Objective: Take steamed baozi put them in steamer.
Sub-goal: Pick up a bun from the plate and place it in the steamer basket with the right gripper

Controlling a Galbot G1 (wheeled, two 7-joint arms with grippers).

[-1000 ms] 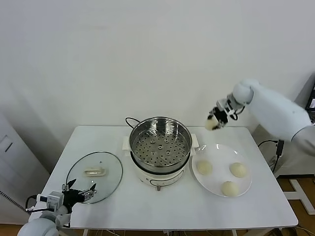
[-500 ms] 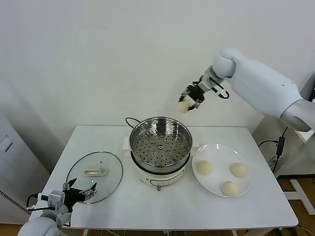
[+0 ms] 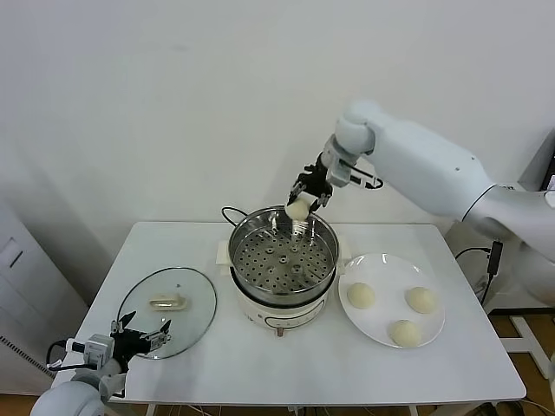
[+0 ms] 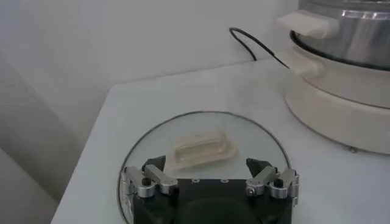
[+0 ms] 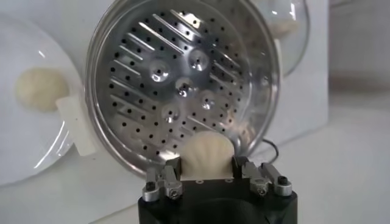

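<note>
Since the earlier frames the right arm has swung from over the plate side across to the steamer, carrying 1 bun with it; the left arm has not shifted. The table [image 3: 260, 368] carries everything, ordered here from largest to smallest. The steamer [image 3: 283, 265] stands at centre on its white base, black cord trailing behind; its perforated tray [image 5: 183, 85] is bare, no bun yet resting on it. The plate [image 3: 389, 299], just beside the steamer on the robot's right, holds 3 buns [image 3: 360, 295]. The glass lid [image 3: 166, 300] lies flat on the table well to the left, handle up. The right gripper [image 3: 299, 206] hangs above the steamer's rear rim, its fingers closed narrowly on the fourth bun [image 5: 207, 155], which the right wrist view shows pinched between the 2 finger pads over the tray's edge. The left gripper [image 4: 210, 182] sits parked low at the table's near-left corner, over the lid's edge, fingers spread wide and holding nothing. Assessment: the task is in its first quarter; 0 of 4 buns are placed, 1 is in transit and appears ready for lowering and release, and 3 remain on the plate to be fetched.
</note>
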